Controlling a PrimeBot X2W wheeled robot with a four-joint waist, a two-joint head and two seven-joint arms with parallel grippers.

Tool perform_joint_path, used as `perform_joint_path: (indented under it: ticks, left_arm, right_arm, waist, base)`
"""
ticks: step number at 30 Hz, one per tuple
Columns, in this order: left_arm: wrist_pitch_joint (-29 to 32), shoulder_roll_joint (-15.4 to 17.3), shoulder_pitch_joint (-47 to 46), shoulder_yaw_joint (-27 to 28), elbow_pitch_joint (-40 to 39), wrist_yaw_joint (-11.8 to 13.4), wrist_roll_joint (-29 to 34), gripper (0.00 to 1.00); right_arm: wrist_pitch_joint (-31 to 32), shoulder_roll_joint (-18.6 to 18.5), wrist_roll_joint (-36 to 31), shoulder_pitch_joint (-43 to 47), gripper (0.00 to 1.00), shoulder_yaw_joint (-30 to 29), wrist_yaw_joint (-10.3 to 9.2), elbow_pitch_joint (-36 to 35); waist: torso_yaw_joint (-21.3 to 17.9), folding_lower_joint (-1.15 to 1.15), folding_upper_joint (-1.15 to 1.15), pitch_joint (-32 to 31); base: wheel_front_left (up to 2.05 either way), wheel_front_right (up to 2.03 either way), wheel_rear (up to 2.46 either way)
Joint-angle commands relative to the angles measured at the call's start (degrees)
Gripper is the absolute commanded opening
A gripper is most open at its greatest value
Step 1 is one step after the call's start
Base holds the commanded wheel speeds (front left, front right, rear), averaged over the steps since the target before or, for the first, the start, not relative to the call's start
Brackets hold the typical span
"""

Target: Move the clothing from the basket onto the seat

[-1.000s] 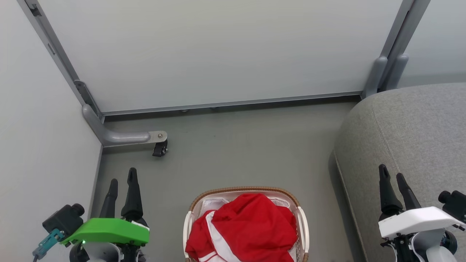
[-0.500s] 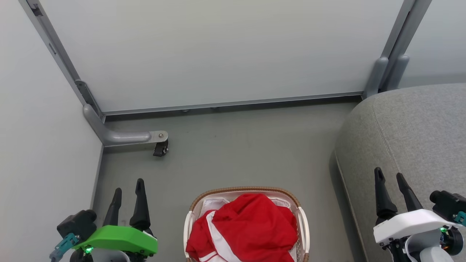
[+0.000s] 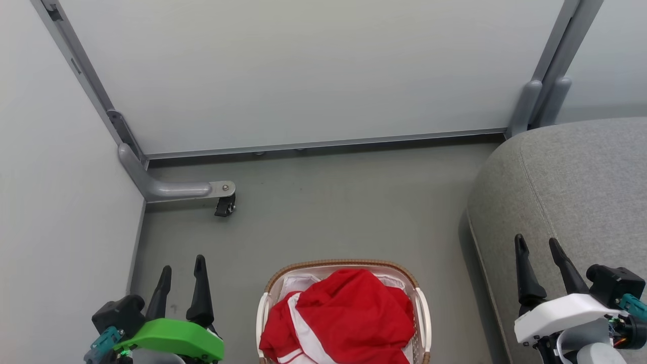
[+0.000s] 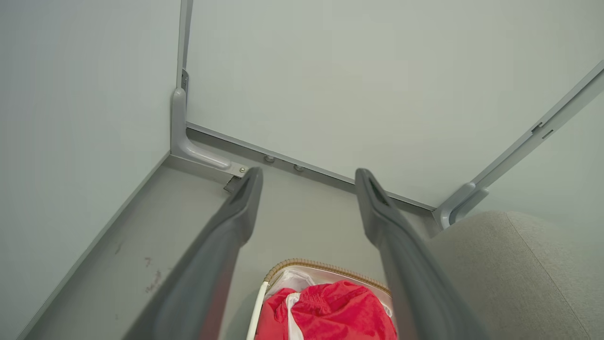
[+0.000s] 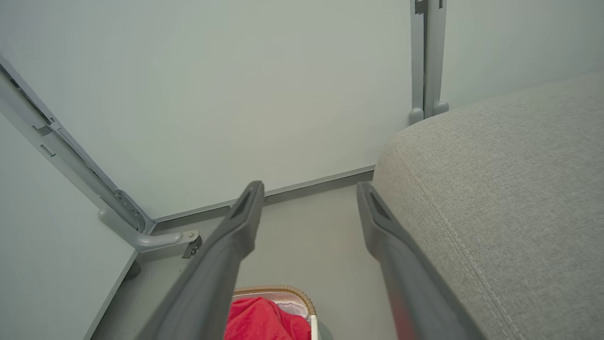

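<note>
One white basket [image 3: 343, 264] with a brown woven rim sits on the grey floor [image 3: 328, 212], holding a single heap of red-and-white clothing [image 3: 349, 316]; how many garments are in it cannot be told. Two grippers flank it, the left gripper [image 3: 183, 263] and the right gripper [image 3: 536, 240], both with fingers spread, the right one over the edge of the one grey seat [image 3: 581, 192]. Pale partition panels [image 3: 303, 76] close the corner, with one black caster [image 3: 224, 206] well apart from the basket.
</note>
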Motion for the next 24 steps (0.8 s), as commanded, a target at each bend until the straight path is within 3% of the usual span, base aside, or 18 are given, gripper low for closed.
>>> perform_joint_path:
  ticks: [1,24]
  left_arm:
    - [-0.63,0.41,-0.38,-0.21,-0.01,-0.01,1.54,1.0]
    - [-3.19,0.49,-0.87,-1.29,2.99,-0.19,9.67,1.0]
  right_arm:
    - [-0.62,-0.35,-1.44,0.64,1.0,-0.1,0.02,-0.16]
    - [-3.28,-0.48,-12.3,1.08,1.0,-0.27,0.01,-0.5]
  waist:
    - [0.04,0.0,0.0,0.0]
    - [0.53,0.0,0.0,0.17]
  base:
    - [0.0,0.0,0.0]
    - [0.0,0.0,0.0]
